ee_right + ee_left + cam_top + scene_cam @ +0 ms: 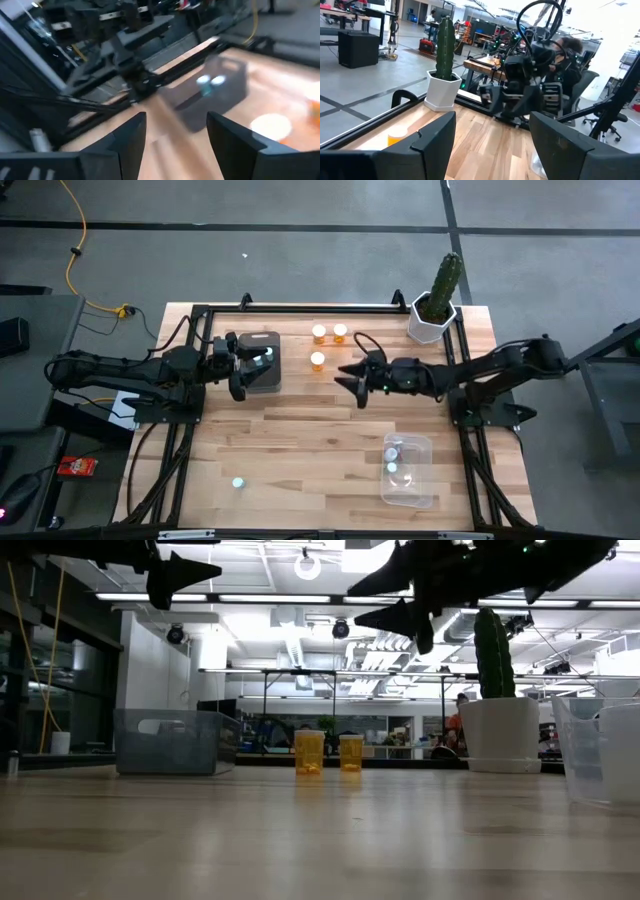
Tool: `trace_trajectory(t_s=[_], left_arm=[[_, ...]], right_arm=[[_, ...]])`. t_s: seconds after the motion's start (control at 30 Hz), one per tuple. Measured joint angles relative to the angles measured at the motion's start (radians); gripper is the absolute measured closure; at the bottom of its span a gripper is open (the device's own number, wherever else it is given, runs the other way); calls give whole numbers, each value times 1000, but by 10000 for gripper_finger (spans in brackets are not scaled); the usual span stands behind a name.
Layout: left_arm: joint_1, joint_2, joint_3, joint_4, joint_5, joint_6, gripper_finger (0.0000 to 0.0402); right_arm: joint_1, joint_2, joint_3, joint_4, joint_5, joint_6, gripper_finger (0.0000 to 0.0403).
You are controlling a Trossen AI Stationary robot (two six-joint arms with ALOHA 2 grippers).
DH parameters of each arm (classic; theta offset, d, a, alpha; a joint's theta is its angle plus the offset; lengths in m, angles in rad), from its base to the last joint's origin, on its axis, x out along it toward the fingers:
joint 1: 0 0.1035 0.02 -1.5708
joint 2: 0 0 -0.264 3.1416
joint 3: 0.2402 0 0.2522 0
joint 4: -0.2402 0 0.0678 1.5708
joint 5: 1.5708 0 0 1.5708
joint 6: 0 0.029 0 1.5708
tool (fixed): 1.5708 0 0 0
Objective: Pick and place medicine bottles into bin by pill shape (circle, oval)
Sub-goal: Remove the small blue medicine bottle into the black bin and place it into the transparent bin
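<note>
Closest to the overhead camera: both arms, hanging above the table (300, 440) with nothing gripped. Left claw (240, 366) sits over the dark grey bin (262, 360) near the left part of the far edge, fingers (432, 137) spread apart and empty. Looks like two teal-topped bottles (210, 81) already sitting in that bin, going by the right wrist view. Right claw (352, 373) hovers around the middle of the table, fingers (131, 131) also wide apart, holding nothing.

Three orange bottles (318, 360) stand upright in a little cluster toward the far edge, between the grey bin and the right claw. Two sit side by side closer to the far edge, one stands alone nearer the centre. That lone one is just beside the right claw's tips, straight ahead of where it points, toward the left edge of the table. Long axis straight up, so a side-on pinch around the body seems the way to go. Right arm clearly nearer than the left, probably its job.

Clear bin (408, 470) near the right front corner holds a couple of pale bottles. One more teal-topped bottle (238, 482) sits alone by the front edge, left side, well apart from everything. Cactus (440, 290) in its white pot parked at the far right corner, out of the way. Can't tell pill shapes from here.
</note>
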Motion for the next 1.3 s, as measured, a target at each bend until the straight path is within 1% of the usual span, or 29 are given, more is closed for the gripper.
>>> trace_trajectory(t_s=[0.1, 0.2, 0.57, 0.63, 0.67, 0.73, 0.87, 1.1, 1.23, 1.3], left_arm=[[0, 0, 0, 0, 0, 21, 161], [0, 0, 0, 0, 0, 33, 161], [0, 0, 0, 0, -8, 33, 161], [0, 0, 0, 0, -9, 33, 161], [0, 0, 0, 0, -9, 33, 161], [0, 0, 0, 0, -11, 33, 161], [0, 0, 0, 0, -11, 28, 161], [0, 0, 0, 0, -11, 26, 161], [0, 0, 0, 0, -11, 26, 161], [0, 0, 0, 0, -11, 26, 161]], right_arm=[[-12, 0, 8, -7, 2, -89, 201], [-12, 0, 13, -6, 2, -143, 201], [-12, 0, 14, -13, 15, -144, 201], [-14, 0, 15, -38, 16, -139, 201], [-18, 1, 24, -80, 18, -123, 199], [-40, 14, 71, -199, 8, -97, 192], [-77, 91, 212, -413, -8, -133, 163], [-136, 288, 463, -633, 2, -202, 103], [-166, 383, 566, -710, -53, -239, 90], [-175, 414, 594, -712, -77, -256, 89]])
